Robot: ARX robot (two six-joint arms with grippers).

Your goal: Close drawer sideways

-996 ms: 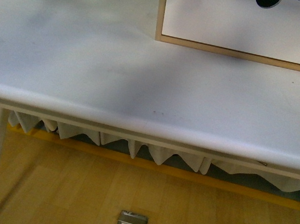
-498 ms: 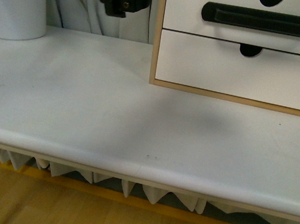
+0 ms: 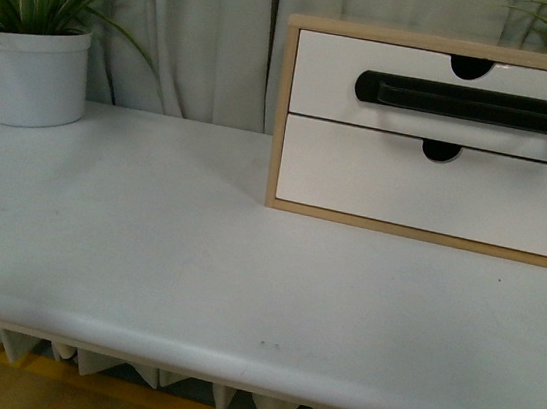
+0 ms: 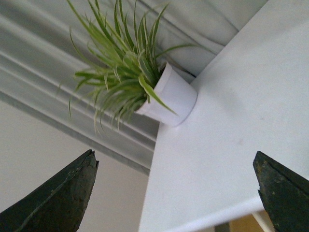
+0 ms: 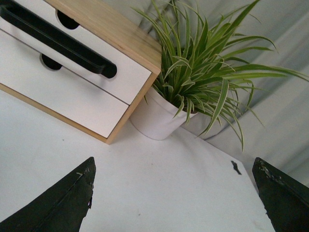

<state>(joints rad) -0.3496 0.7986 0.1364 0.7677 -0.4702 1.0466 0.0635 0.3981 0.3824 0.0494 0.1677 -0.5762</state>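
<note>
The light-wood cabinet (image 3: 281,115) stands on the white table (image 3: 144,268) at the back right. Its upper drawer (image 3: 331,76) has a white front, a long black bar handle (image 3: 468,103) and a half-round notch (image 3: 470,66) in its top edge. Its front looks about level with the cabinet frame. It also shows in the right wrist view (image 5: 130,72), with the handle (image 5: 58,41). Neither gripper shows in the front view. My left gripper (image 4: 174,193) is open and empty over the table's left end. My right gripper (image 5: 171,198) is open and empty over the table, apart from the cabinet.
Below it sits a plain white drawer front (image 3: 427,189) with only a notch. A potted plant (image 3: 29,71) stands at the back left and shows in the left wrist view (image 4: 169,94). Another potted plant (image 5: 154,118) stands beside the cabinet's right side. Grey curtains (image 3: 214,45) hang behind.
The front view has swung upward from the table edge and floor to the whole cabinet and the plants. The dark gripper parts at its top have left the view.
</note>
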